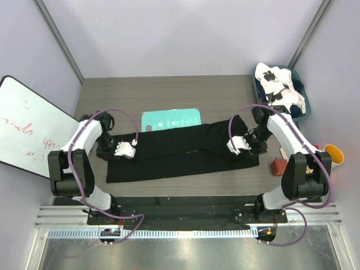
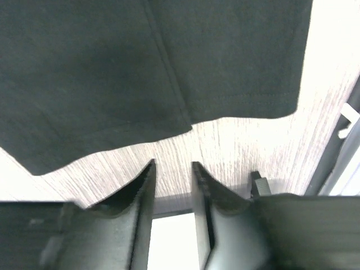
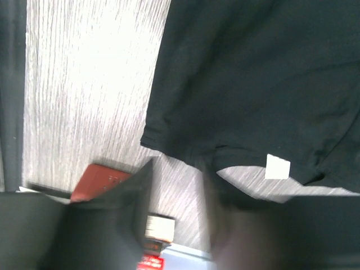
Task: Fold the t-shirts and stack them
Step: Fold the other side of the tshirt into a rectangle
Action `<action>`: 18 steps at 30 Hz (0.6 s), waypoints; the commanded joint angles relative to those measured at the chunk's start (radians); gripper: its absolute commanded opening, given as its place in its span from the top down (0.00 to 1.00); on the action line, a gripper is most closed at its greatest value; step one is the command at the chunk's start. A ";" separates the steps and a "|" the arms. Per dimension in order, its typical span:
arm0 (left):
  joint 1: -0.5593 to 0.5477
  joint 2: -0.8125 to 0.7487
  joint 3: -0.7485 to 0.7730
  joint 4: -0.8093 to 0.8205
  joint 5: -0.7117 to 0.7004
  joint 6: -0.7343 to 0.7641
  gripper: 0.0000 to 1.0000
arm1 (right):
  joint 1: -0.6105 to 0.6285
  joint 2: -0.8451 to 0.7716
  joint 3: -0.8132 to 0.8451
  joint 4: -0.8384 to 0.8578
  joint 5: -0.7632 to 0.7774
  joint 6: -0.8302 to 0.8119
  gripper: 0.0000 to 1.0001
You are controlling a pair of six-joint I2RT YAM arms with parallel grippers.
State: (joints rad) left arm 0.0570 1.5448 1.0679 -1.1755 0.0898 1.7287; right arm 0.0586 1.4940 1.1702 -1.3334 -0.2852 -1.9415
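Observation:
A black t-shirt (image 1: 180,149) lies folded into a long band across the table. My left gripper (image 1: 129,149) hovers over its left end. In the left wrist view the gripper (image 2: 173,167) is open and empty over bare wood, with the shirt's hem (image 2: 169,84) just ahead. My right gripper (image 1: 237,145) is over the shirt's right end. In the right wrist view it (image 3: 179,171) is open and blurred, with the shirt's edge (image 3: 236,84) and a white tag (image 3: 277,166) just ahead. A white t-shirt with black patches (image 1: 279,87) is bundled in a bin at the back right.
A flat teal board (image 1: 171,119) lies behind the black shirt. A blue bin (image 1: 302,90) holds the white shirt. A red block (image 1: 279,167) and an orange cup (image 1: 333,154) stand at the right edge. A whiteboard (image 1: 28,124) leans at the left.

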 commanded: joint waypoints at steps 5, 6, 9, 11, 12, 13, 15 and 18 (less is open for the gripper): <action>-0.005 0.032 0.047 -0.056 -0.070 -0.029 0.51 | -0.002 -0.048 0.026 -0.174 -0.022 -0.048 0.17; -0.005 0.037 0.069 -0.049 -0.068 -0.046 0.50 | -0.002 -0.040 0.051 -0.173 -0.060 -0.033 0.17; -0.005 0.081 0.147 0.022 -0.030 -0.128 0.54 | 0.003 0.021 0.147 -0.129 -0.173 0.088 0.17; -0.006 0.112 0.235 0.083 -0.003 -0.199 0.55 | 0.015 0.104 0.218 -0.102 -0.236 0.182 0.19; -0.005 0.151 0.269 0.088 0.013 -0.260 0.55 | 0.020 0.145 0.302 -0.099 -0.267 0.267 0.21; -0.006 0.170 0.299 0.108 0.033 -0.291 0.55 | 0.024 0.185 0.346 -0.107 -0.329 0.312 0.23; -0.022 0.213 0.360 0.120 0.033 -0.333 0.55 | 0.037 0.313 0.484 -0.162 -0.385 0.363 0.25; -0.045 0.221 0.360 0.174 0.031 -0.342 0.54 | 0.056 0.460 0.601 -0.174 -0.460 0.467 0.34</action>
State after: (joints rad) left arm 0.0418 1.7527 1.4094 -1.0664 0.0841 1.4723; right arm 0.0902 1.8153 1.6344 -1.3472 -0.5758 -1.6600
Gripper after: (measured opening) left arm 0.453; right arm 0.703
